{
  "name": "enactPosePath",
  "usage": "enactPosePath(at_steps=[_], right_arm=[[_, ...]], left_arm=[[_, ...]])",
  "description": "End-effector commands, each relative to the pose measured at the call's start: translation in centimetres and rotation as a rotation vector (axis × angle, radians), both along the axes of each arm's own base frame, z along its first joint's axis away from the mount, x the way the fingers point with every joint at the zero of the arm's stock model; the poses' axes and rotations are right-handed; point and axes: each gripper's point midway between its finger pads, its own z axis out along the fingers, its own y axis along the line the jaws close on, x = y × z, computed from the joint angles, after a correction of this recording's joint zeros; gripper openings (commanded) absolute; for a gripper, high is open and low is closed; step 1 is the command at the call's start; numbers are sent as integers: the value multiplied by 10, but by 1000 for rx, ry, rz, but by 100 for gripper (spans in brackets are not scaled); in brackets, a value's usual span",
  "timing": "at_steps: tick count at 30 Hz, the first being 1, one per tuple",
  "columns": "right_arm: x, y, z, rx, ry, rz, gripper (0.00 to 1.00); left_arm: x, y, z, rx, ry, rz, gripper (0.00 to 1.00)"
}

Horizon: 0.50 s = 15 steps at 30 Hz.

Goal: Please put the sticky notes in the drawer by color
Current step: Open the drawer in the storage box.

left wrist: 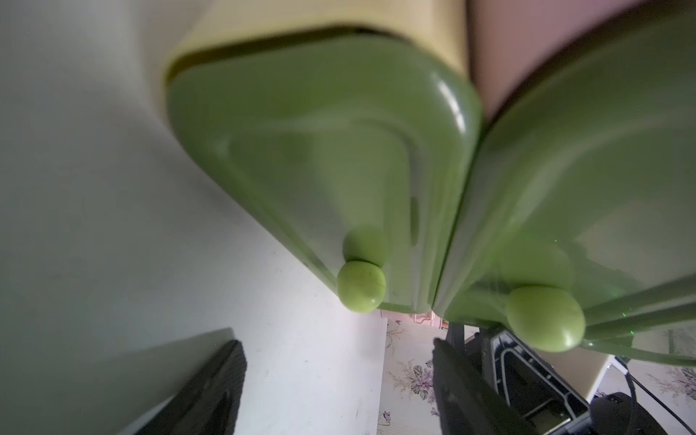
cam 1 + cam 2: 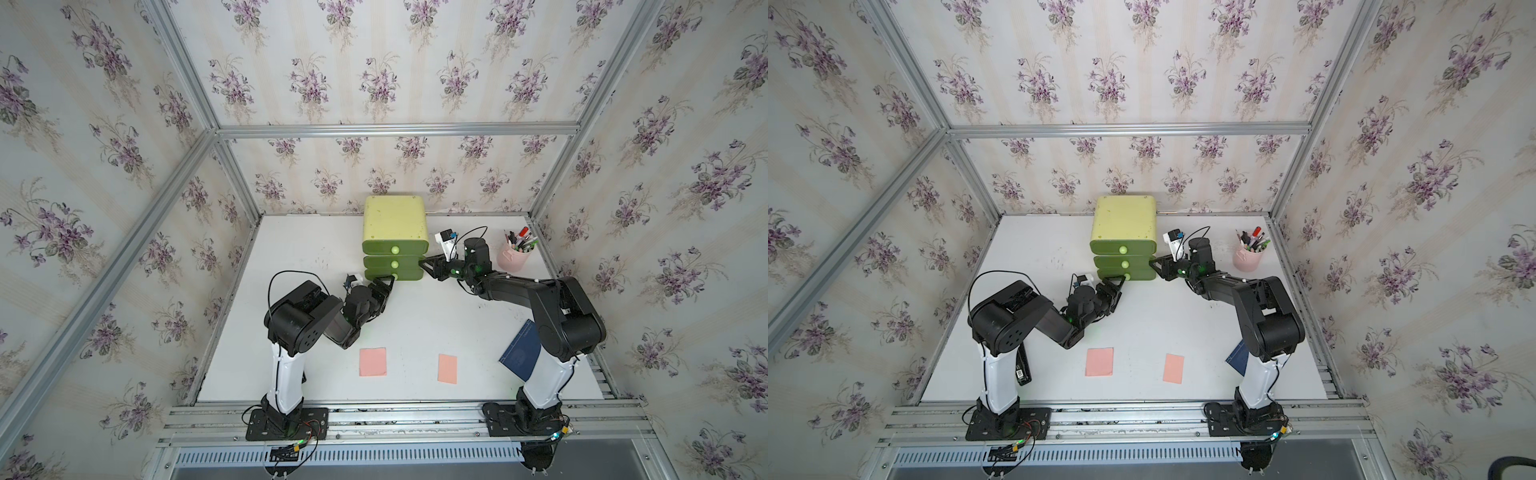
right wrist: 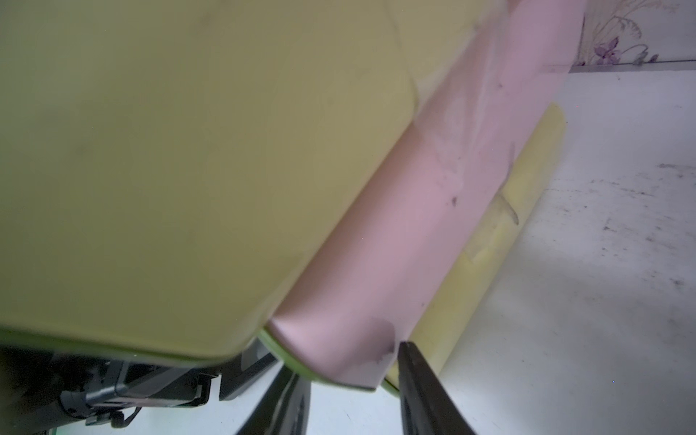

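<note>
Risks first: left end effector (image 2: 388,281) sits at the front of the drawer (image 2: 395,220), fingers (image 1: 211,388) apart w/ nothing between them. The lowest knob (image 1: 360,286) is just ahead of the tips, not inside them. Knob is small + round, so a close from here could miss or slip off. Right end effector (image 2: 424,262) is closed on the side edge of the middle drawer front (image 2: 378,262); thin lip, grip could pop off if the drawer shifts. Drawer looks light, so a pull on the knob may drag the whole unit over the table (image 2: 316,257). Both arms crowd the drawer front, clash possible. Sticky notes (image 2: 372,362): only two pink ones visible, flat on the table well in front of the drawer, apart from each other; thin paper, prob hard to lift. Views: both top views show the notes, wrist views don't. Left wrist view shows the gap btw tips and knob, which top views hide. Right wrist view alone shows the green lip (image 3: 286,357) btw its fingers, plus a pink strip (image 3: 414,211) along the drawer's side; can't tell what that is.
</note>
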Motion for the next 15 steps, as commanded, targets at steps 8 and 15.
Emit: enactPosePath(at_steps=[8, 15], right_arm=[[4, 3, 7, -3, 3, 16, 41], [1, 2, 6, -16, 14, 13, 40]], left_arm=[[11, -2, -5, 2, -36, 77, 72], [18, 6, -10, 50, -64, 161, 69]])
